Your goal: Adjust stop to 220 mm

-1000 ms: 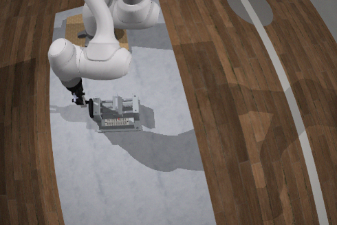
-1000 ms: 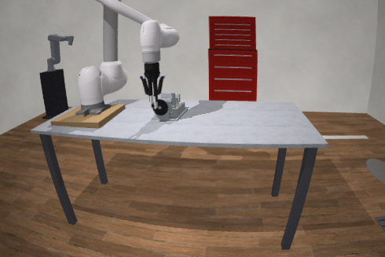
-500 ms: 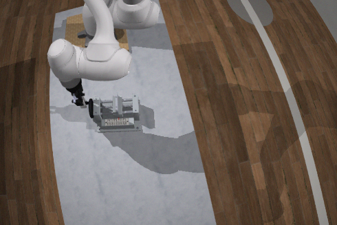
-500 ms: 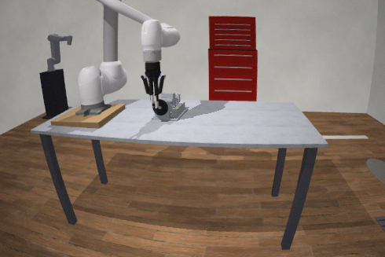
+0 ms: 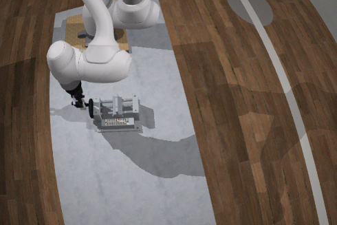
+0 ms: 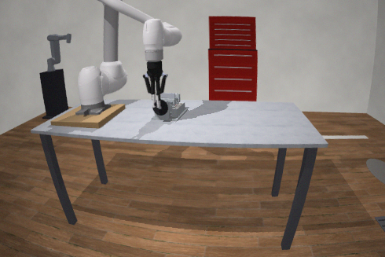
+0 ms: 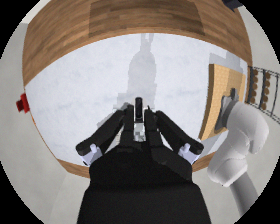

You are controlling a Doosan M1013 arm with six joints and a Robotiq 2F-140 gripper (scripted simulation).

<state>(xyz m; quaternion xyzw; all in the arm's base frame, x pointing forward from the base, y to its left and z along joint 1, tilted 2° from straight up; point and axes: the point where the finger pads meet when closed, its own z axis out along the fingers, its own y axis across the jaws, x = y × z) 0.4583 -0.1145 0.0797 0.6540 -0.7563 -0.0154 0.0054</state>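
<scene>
The stop device [image 5: 97, 111] [image 6: 177, 112] is a grey frame with rods and a base plate. Its stop block [image 5: 117, 106] sits around the middle of the rods. A pale scale [image 5: 111, 122] lies in front, with a small red mark near its middle; the figures are too small to read. The black handwheel [image 5: 91, 109] [image 6: 162, 108] is on the frame's left end in the top view and is hidden behind the gripper in the wrist view [image 7: 139, 107]. My gripper [image 5: 83, 106] [image 6: 158, 103] [image 7: 138, 103] points down beside the wheel's outer face, shut on its crank handle, which shows between the fingertips in the wrist view.
The device stands on the pale table [image 5: 137, 199] [image 6: 251, 125]. The arm's base is on a wooden board [image 5: 73, 23] [image 6: 75, 122] [image 7: 212, 100]. A red tool cabinet [image 6: 232, 62] and a black stand [image 6: 54, 93] with a small grey arm are in the background.
</scene>
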